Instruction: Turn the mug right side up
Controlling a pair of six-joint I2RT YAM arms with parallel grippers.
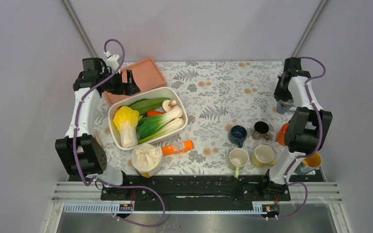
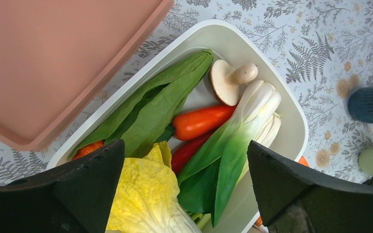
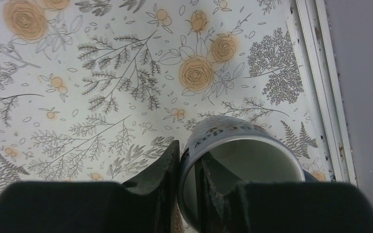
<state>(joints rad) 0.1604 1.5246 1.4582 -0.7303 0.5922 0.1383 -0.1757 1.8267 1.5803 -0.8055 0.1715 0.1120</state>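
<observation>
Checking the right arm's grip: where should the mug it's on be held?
By the rim wall of the mug, from the open mouth: one jaw inside, one outside. The mouth faces the right gripper and the wall is thin; its jaws pinch it that way now.

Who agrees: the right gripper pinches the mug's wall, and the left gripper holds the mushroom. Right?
No: the left wrist view shows the left gripper open, clear of the mushroom. The right gripper does pinch the wall of the mug.
</observation>
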